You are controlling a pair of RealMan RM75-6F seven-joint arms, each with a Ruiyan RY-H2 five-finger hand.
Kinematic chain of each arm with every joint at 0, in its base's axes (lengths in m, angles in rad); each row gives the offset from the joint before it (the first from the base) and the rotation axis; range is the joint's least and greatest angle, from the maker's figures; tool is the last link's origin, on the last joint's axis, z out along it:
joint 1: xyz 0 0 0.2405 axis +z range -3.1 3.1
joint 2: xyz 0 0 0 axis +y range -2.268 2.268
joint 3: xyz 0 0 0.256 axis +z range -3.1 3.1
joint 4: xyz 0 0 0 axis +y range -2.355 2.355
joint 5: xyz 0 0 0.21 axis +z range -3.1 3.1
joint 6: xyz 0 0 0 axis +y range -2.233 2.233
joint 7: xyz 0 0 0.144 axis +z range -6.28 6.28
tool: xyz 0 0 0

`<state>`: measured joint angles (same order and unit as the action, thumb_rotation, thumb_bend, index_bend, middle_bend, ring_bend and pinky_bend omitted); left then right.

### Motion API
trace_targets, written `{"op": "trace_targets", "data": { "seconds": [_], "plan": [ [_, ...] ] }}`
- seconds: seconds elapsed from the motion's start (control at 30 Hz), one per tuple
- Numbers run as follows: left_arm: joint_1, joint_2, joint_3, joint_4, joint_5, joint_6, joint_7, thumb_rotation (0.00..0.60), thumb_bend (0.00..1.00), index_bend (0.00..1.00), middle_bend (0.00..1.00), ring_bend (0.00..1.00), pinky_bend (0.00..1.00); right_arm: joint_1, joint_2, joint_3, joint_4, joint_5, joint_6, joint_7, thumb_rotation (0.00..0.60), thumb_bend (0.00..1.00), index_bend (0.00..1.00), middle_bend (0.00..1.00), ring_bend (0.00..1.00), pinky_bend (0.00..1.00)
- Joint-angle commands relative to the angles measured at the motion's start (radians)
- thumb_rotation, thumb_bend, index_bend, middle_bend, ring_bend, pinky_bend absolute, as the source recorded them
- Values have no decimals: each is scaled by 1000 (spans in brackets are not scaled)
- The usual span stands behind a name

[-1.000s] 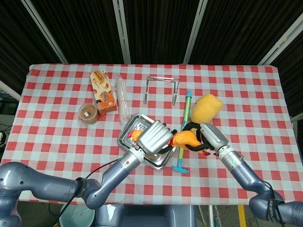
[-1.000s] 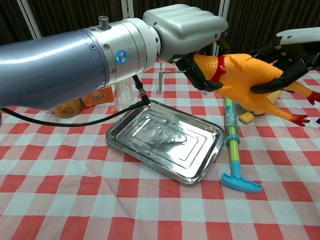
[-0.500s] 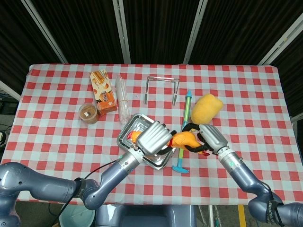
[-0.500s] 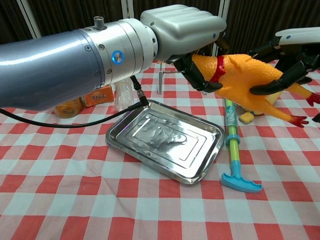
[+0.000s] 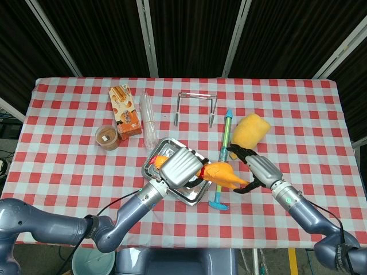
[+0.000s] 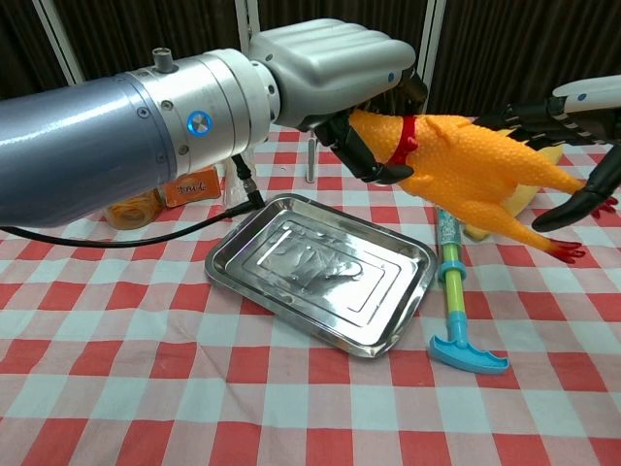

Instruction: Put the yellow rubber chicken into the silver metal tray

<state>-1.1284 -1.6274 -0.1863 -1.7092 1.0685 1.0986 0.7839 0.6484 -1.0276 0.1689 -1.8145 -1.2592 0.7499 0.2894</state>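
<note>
Held by the neck in the left hand (image 6: 335,73) above the tray (image 6: 320,267): chicken (image 6: 466,170), likely light, soft, floppy. Right hand (image 6: 582,146) spread, empty.

chicken's head (image 6: 361,131) sticking out past left hand (image 6: 330,73), not gripped

You opened your right hand (image 6: 582,146) and drew it back off the yellow rubber chicken (image 6: 466,180); its fingers now stand spread beside the tail, apart from the body. Your left hand (image 6: 335,73), gripping the chicken's neck alone, shifted left and carried the bird further over the silver metal tray (image 6: 320,267).
</note>
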Motion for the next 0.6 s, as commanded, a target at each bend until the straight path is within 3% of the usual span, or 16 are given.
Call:
{"op": "trace_targets", "data": {
  "seconds": [0.03, 0.27, 0.43, 0.6],
  "plan": [
    [23, 7, 19, 14, 35, -2, -46, 600, 749, 612, 683, 608, 710, -15, 2, -10, 24, 0, 29, -28, 600, 97, 0, 0, 0, 36],
    [104, 14, 68, 67, 144, 16, -253, 600, 711, 609, 676, 607, 700, -65, 56, -21, 50, -2, 80, -7, 600, 96, 0, 0, 0, 36],
    [163, -32, 100, 200, 180, 9, -409, 600, 691, 603, 668, 604, 694, -116, 74, -20, 78, 0, 155, 13, 600, 96, 0, 0, 0, 36],
    [191, -95, 103, 319, 190, -2, -488, 600, 572, 587, 652, 585, 618, -148, 79, -22, 91, -23, 201, 38, 600, 96, 0, 0, 0, 36]
  ]
}}
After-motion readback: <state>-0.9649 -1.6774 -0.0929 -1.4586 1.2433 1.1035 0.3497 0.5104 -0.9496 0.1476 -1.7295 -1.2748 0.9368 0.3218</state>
